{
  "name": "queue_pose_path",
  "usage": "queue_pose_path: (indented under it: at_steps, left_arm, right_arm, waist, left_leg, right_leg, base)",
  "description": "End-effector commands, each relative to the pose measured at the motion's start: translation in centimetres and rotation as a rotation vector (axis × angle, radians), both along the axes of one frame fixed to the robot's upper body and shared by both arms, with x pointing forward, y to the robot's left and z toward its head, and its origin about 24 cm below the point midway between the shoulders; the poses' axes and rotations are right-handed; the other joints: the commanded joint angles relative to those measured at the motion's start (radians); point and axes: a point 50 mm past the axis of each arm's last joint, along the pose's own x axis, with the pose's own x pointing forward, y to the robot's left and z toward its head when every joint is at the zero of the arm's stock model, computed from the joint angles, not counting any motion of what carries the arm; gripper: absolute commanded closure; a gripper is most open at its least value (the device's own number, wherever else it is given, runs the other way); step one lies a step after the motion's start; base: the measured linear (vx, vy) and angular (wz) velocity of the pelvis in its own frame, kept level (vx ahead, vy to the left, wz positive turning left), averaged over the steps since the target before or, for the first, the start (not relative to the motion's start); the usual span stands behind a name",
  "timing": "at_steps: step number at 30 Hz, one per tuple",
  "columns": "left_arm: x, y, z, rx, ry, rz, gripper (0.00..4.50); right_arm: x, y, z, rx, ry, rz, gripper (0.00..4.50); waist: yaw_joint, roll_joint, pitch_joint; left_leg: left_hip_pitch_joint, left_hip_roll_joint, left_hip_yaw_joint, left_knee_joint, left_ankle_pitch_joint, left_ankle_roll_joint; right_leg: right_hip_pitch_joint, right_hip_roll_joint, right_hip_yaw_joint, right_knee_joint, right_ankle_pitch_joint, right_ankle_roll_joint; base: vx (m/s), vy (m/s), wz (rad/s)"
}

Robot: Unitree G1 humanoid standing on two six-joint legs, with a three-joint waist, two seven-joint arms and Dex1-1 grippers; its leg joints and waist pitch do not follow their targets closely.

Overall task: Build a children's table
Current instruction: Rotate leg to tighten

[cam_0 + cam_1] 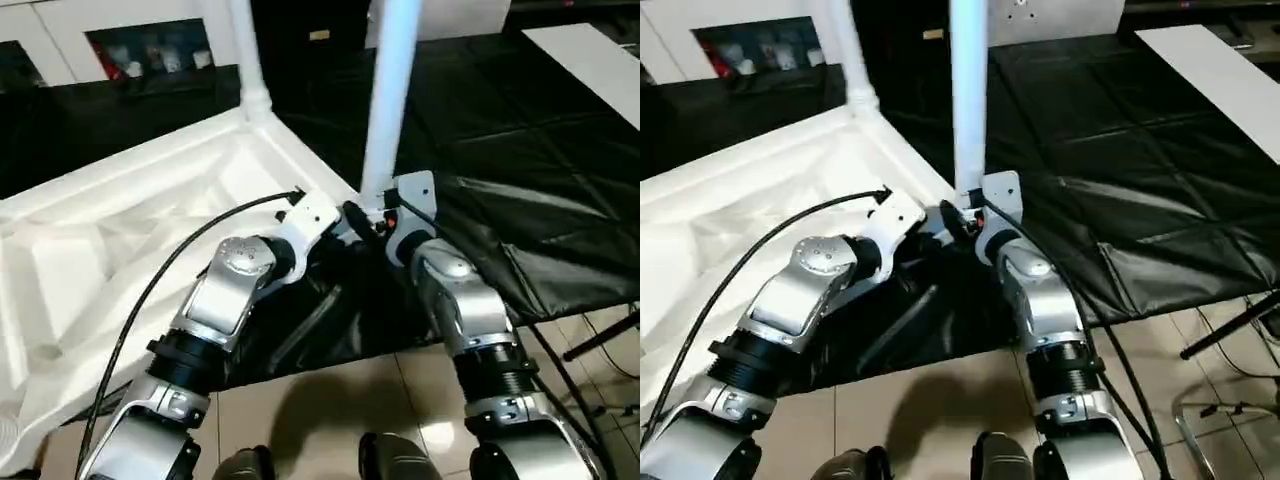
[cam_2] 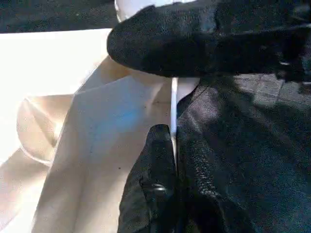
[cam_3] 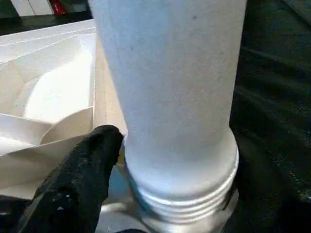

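The table top [image 1: 120, 250] lies upside down on the black-covered work surface [image 1: 520, 150], ribbed underside up, so that its corner sockets face upward to receive legs. Two legs stand upright in sockets: the far leg [image 1: 248, 60] at the far corner of the top, and the near leg [image 1: 390, 100] at the corner nearest the robot, by the work surface's near edge.

Both grippers work at the base of the near leg. The left gripper [image 2: 165, 160] is closed on the thin rim of the top beside the socket, probably to steady the top. The right gripper [image 1: 375, 222] stands open around the leg's threaded base [image 3: 184, 194], one finger [image 3: 73, 184] just beside it, not clamping. The exposed threads suggest the leg is not fully seated.
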Motion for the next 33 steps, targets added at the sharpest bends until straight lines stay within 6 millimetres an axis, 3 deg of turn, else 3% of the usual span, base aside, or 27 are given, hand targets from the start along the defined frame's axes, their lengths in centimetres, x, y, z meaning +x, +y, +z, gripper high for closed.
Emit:
queue_pose_path:
  at_steps: [1, 4, 8, 15, 18, 24, 25, 28, 33]
  left_arm:
    - [0.4, -0.6, 1.9, -0.04, -0.097, 0.003, 4.5]
    - [0.2, -0.1, 1.6, -0.023, -0.087, -0.046, 4.5]
    - [0.0, 0.4, 1.3, -0.006, -0.09, -0.111, 4.5]
    - [0.0, 2.3, 0.6, 0.027, -0.058, -0.228, 4.5]
    - [-0.3, 3.0, 0.6, 0.06, -0.05, -0.328, 4.5]
    - [-1.3, 3.4, 0.5, 0.074, -0.013, -0.502, 4.5]
    - [-2.2, 3.7, 0.3, 0.099, 0.024, -0.624, 4.5]
    - [-2.7, 4.0, 0.1, 0.115, 0.069, -0.709, 4.5]
    - [-2.9, 4.1, 0.1, 0.143, 0.084, -0.769, 4.5]
  right_arm:
    - [-1.3, 2.9, -1.7, 0.034, 0.085, 0.136, 0.38]
    - [-1.5, 1.1, -1.3, 0.038, 0.047, 0.146, 0.09]
    - [-2.0, -0.7, -1.1, 0.028, 0.028, 0.183, 0.09]
    - [-3.7, -4.4, -0.2, -0.062, -0.024, 0.398, 0.09]
    - [-3.9, -5.7, 0.2, -0.109, -0.039, 0.478, 0.09]
    - [-3.8, -6.6, 0.9, -0.15, -0.061, 0.558, 0.09]
    - [-4.1, -6.8, 1.1, -0.177, -0.051, 0.654, 0.09]
    - [-4.3, -6.9, 1.2, -0.199, -0.027, 0.74, 0.09]
    - [-4.8, -6.4, 1.1, -0.226, 0.011, 0.874, 0.09]
  waist:
    - [0.006, -0.006, -0.071]
    - [0.006, -0.006, -0.071]
    - [0.008, -0.007, -0.077]
    - [0.012, -0.006, -0.069]
    - [0.014, -0.004, -0.071]
    - [0.035, 0.001, -0.076]
    - [0.04, -0.002, -0.077]
    - [0.057, -0.001, -0.078]
    - [0.073, -0.006, -0.079]
  left_leg:
    - [0.003, 0.042, -0.017, -0.057, -0.094, 0.136]
    - [0.003, 0.042, -0.018, -0.058, -0.107, 0.128]
    - [0.001, 0.043, -0.018, -0.053, -0.059, 0.158]
    - [0.003, 0.044, -0.019, -0.056, -0.113, 0.149]
    - [0.003, 0.045, -0.019, -0.055, -0.098, 0.154]
    - [0.011, 0.053, -0.018, -0.054, -0.048, 0.181]
    - [0.013, 0.056, -0.017, -0.054, -0.037, 0.184]
    - [0.016, 0.06, -0.016, -0.054, -0.03, 0.192]
    - [0.015, 0.061, -0.014, -0.054, -0.038, 0.181]
  right_leg:
    - [0.066, -0.075, 0.047, -0.078, -0.152, -0.247]
    - [0.069, -0.076, 0.048, -0.079, -0.159, -0.24]
    - [0.073, -0.076, 0.049, -0.069, -0.056, -0.26]
    - [0.071, -0.077, 0.044, -0.081, -0.167, -0.237]
    - [0.07, -0.077, 0.045, -0.079, -0.141, -0.245]
    - [0.065, -0.079, 0.046, -0.066, -0.047, -0.277]
    - [0.064, -0.079, 0.045, -0.063, -0.028, -0.286]
    - [0.064, -0.079, 0.045, -0.056, -0.003, -0.296]
    - [0.065, -0.083, 0.046, -0.058, -0.036, -0.293]
  base:
    - [0.0, 0.0, 0.0]
    - [0.0, 0.0, 0.0]
    - [0.0, 0.0, 0.0]
    - [0.0, 0.0, 0.0]
    - [0.0, 0.0, 0.0]
    - [0.0, 0.0, 0.0]
    - [0.0, 0.0, 0.0]
    - [0.0, 0.0, 0.0]
    - [0.0, 0.0, 0.0]
